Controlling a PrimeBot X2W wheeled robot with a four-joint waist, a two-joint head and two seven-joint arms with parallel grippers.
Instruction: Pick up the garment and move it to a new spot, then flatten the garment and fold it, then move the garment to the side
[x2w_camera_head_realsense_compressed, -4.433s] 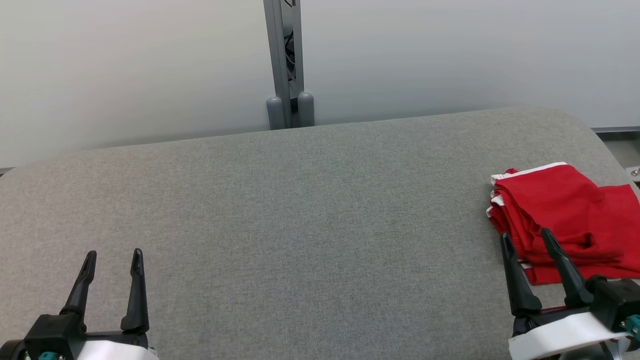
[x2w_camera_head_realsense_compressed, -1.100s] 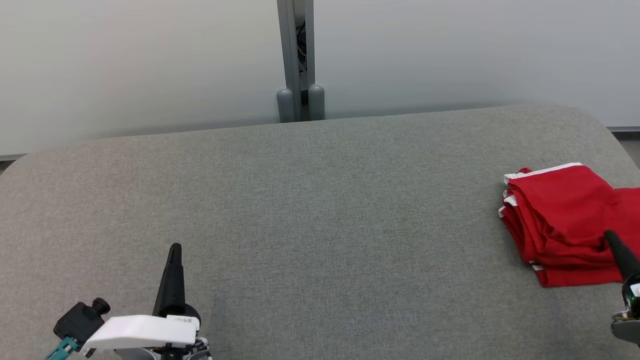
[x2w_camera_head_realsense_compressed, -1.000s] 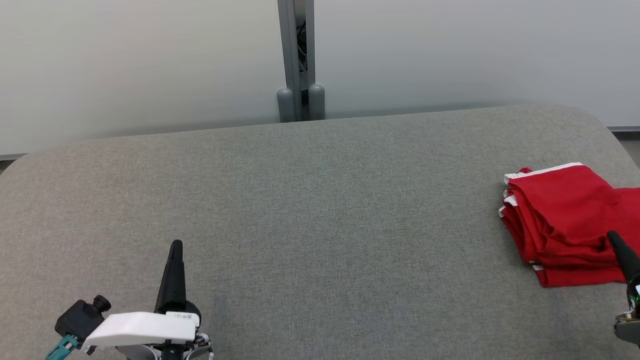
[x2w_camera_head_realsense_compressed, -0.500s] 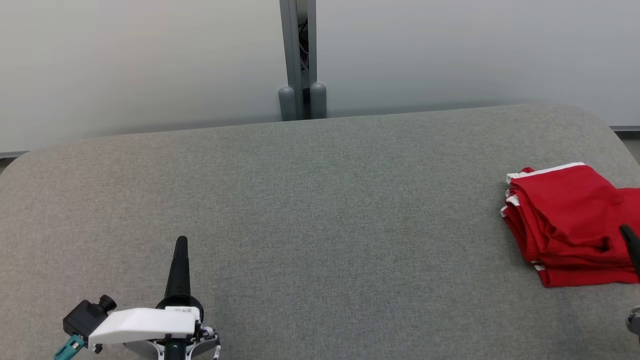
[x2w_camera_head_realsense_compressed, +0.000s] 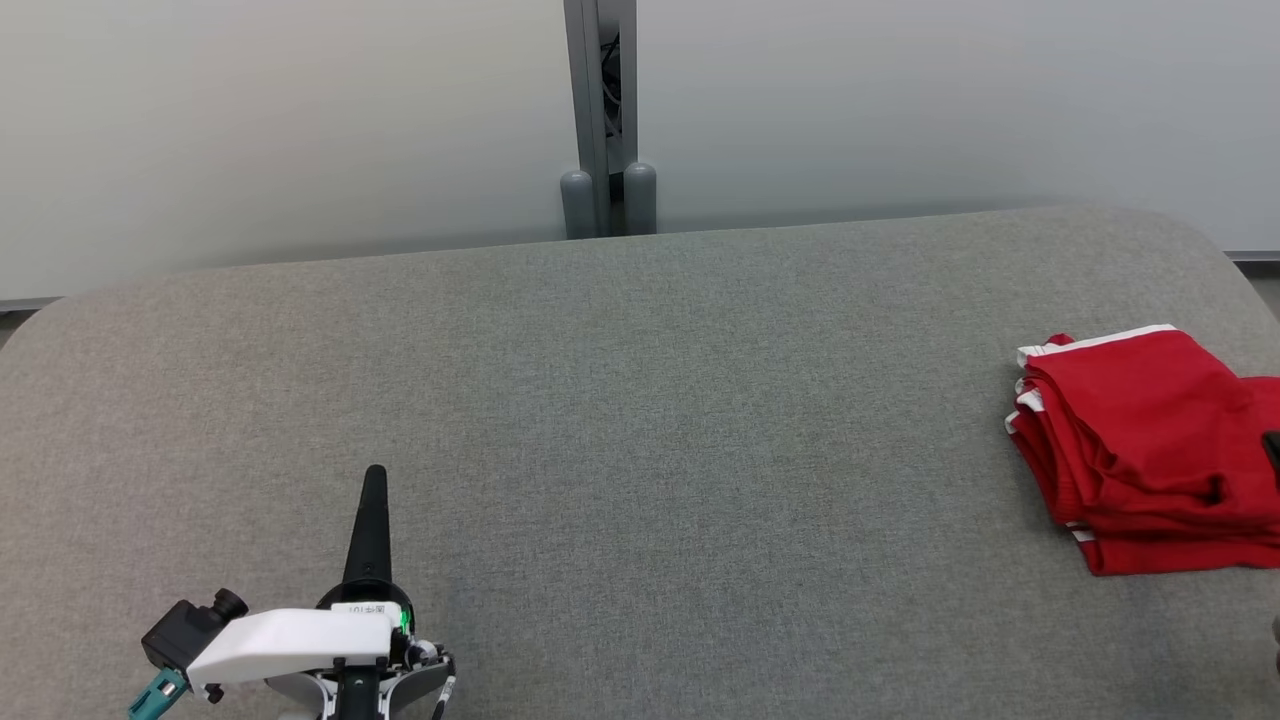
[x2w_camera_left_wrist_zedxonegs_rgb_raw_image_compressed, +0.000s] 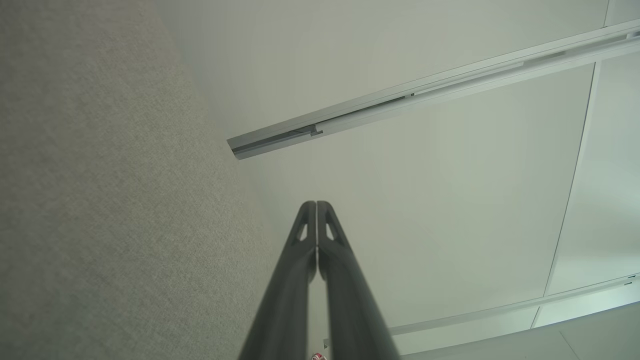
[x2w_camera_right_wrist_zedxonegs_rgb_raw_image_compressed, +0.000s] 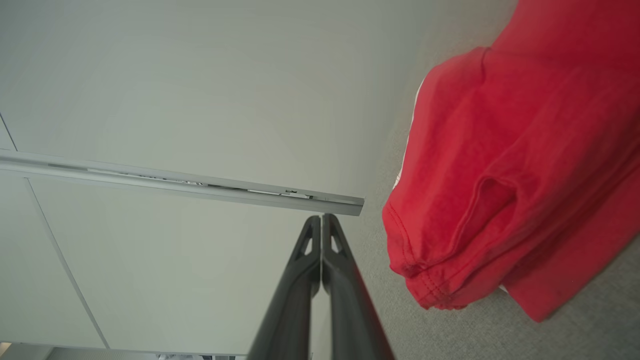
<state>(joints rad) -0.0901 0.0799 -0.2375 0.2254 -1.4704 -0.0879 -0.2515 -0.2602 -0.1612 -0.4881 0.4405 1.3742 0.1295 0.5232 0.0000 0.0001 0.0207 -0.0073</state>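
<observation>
The red garment (x2w_camera_head_realsense_compressed: 1140, 440) lies folded in a neat stack at the far right of the grey table (x2w_camera_head_realsense_compressed: 640, 400), so I judge the job all but finished. My left gripper (x2w_camera_head_realsense_compressed: 373, 478) is pinched together on nothing, well apart from the cloth. My right gripper (x2w_camera_right_wrist_zedxonegs_rgb_raw_image_compressed: 321, 220), likewise closed and empty, sits just beside it. Only parking the arms seems left.

garment (x2w_camera_head_realsense_compressed: 1140, 440): red, white trim | table (x2w_camera_head_realsense_compressed: 640, 400): grey | left pincer (x2w_camera_head_realsense_compressed: 372, 500): black
</observation>
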